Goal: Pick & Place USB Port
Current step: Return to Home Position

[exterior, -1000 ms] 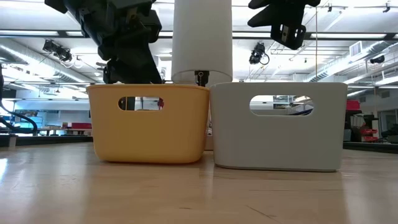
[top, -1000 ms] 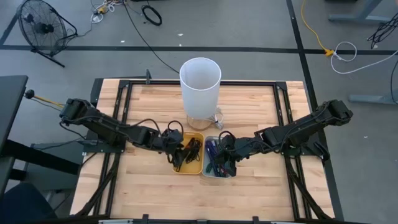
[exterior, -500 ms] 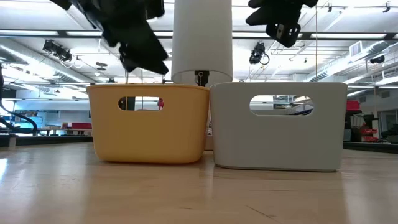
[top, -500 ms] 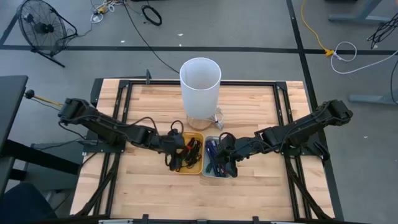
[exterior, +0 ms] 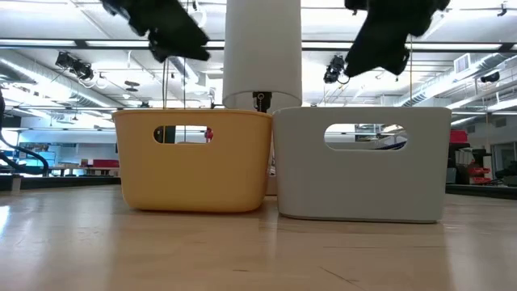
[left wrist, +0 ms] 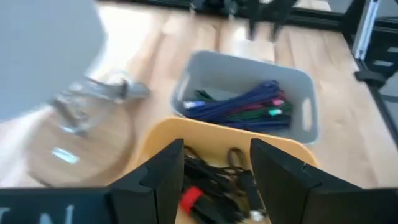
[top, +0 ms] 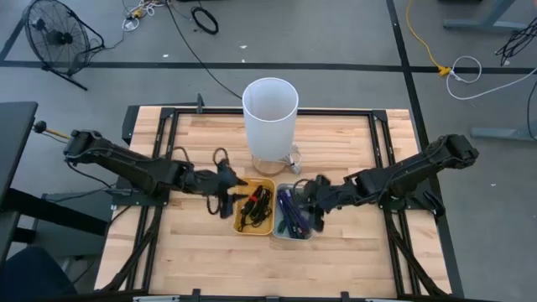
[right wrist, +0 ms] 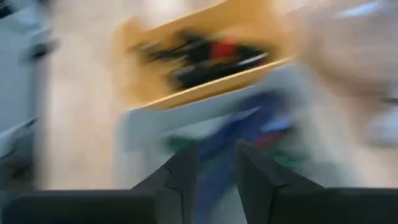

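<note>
A yellow bin (top: pixel 254 206) (exterior: pixel 194 162) holds black cables and a red piece (left wrist: pixel 191 198). Against its right side stands a grey bin (top: pixel 293 215) (exterior: pixel 360 166) with blue, purple and green cables (left wrist: pixel 244 107). Both bins rest on the wooden table. My left gripper (top: pixel 226 198) (left wrist: pixel 216 158) hangs open above the yellow bin's left edge with nothing between its fingers. My right gripper (top: pixel 317 205) (right wrist: pixel 215 163) hovers over the grey bin's right side. Its fingers stand a little apart, and that view is blurred.
A tall white cylinder (top: pixel 270 117) on a round wooden base (left wrist: pixel 87 140) stands just beyond the two bins. Black frame rails (top: pixel 159 143) run along the table's sides. Bare wood lies near the table's near edge (top: pixel 277 268).
My left gripper has risen out of the yellow bin, holding nothing. My right gripper has shifted toward the table's right, from the grey bin's middle to its right side.
</note>
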Controlling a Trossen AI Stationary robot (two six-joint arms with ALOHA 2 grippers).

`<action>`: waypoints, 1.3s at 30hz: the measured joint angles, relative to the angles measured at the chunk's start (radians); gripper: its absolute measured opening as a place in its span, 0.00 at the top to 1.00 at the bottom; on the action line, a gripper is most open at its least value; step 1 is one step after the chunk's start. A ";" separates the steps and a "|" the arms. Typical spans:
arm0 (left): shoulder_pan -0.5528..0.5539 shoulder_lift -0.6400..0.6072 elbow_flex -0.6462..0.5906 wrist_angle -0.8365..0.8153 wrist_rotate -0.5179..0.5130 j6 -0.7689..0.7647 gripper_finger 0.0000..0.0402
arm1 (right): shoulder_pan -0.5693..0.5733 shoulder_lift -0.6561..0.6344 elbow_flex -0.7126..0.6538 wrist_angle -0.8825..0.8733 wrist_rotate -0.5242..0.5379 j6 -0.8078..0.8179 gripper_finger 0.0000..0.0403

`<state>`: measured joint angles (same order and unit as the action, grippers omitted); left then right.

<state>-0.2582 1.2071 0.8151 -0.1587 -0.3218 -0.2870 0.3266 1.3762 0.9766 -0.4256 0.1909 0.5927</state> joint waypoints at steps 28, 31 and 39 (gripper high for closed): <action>-0.020 -1.102 -0.762 0.411 0.038 0.290 0.53 | -0.182 -0.932 -0.957 1.008 -0.251 -0.407 0.74; 0.004 -1.179 -0.799 0.422 0.051 0.306 0.53 | -0.275 -0.954 -0.957 0.993 -0.354 -0.393 0.74; 0.147 -1.203 -0.806 0.330 0.106 0.234 0.53 | -0.574 -0.978 -0.957 0.998 -0.633 -0.271 0.74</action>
<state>-0.1115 0.0041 0.0090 0.1712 -0.2162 -0.0531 -0.2472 0.3983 0.0193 0.5727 -0.4424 0.3213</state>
